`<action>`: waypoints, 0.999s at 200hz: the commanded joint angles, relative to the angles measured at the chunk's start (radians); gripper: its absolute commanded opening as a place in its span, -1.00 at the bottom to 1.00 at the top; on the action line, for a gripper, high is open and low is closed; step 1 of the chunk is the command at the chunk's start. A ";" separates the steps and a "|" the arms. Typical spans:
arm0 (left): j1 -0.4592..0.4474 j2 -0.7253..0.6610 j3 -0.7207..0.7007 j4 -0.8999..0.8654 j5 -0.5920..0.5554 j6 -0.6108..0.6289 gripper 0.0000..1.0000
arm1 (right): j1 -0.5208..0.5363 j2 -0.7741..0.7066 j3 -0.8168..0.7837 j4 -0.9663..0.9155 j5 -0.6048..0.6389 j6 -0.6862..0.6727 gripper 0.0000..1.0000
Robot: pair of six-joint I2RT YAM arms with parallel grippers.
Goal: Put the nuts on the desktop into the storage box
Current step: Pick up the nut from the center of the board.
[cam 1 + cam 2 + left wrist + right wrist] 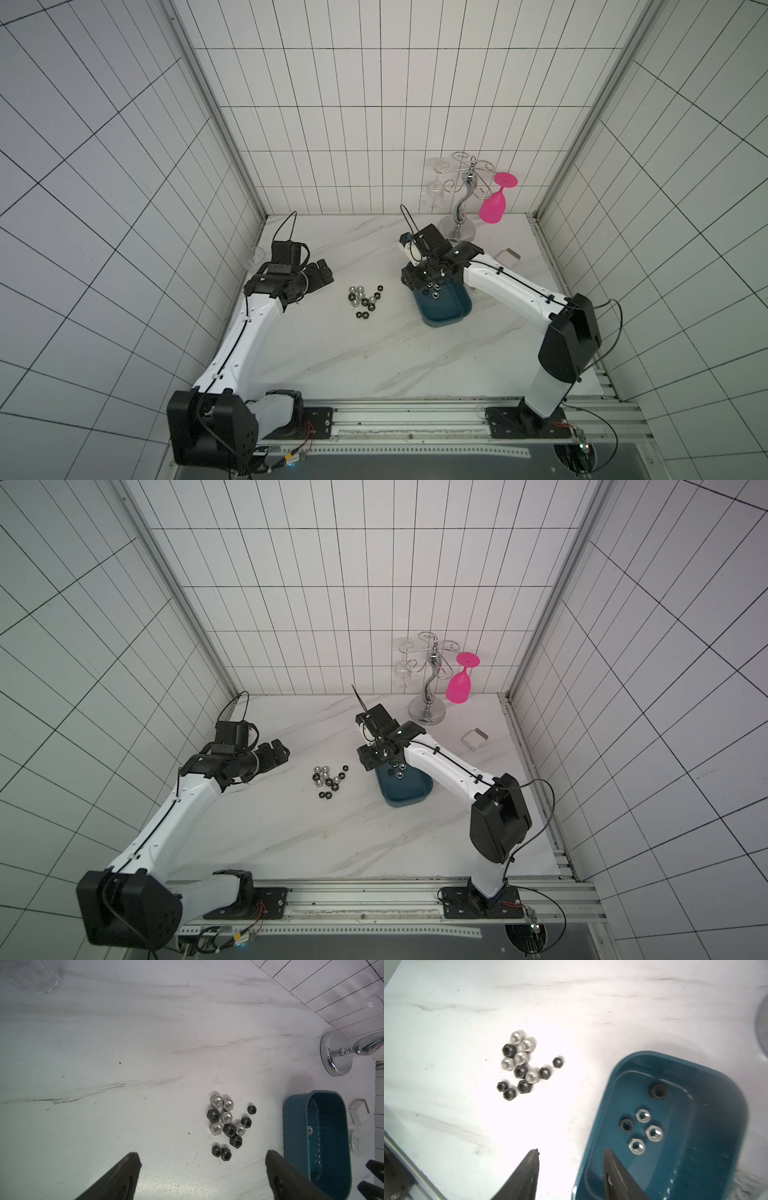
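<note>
Twelve small hexagonal metal nuts (365,300), some silver and some black, lie in a tight cluster on the white marble-patterned desktop (374,365), between the two arms. The shallow dark teal plastic storage box (446,320) stands near them, on the right arm's side.

In both top views the right gripper (417,284) hangs over the far end of the box, and the contents are hard to count. The right wrist view shows them clearly: five nuts in the box (654,1133), three silver and two black. The left wrist view shows only one silver nut (310,1130) past the box wall.

The right gripper's jaws stand apart with nothing between them, one finger above the box and the other above the desktop. The left gripper (202,1153) is spread wide and empty, close to the cluster.
</note>
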 commanded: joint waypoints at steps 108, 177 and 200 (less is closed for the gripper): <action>0.001 -0.009 0.008 0.012 -0.013 0.009 0.95 | 0.146 0.416 0.224 -0.068 0.037 0.011 0.02; 0.003 -0.034 -0.002 -0.010 -0.060 0.023 0.96 | 0.172 0.529 0.327 -0.103 0.071 0.008 0.00; 0.006 -0.039 -0.002 -0.018 -0.073 0.030 0.96 | 0.176 0.558 0.352 -0.107 0.081 0.013 -0.01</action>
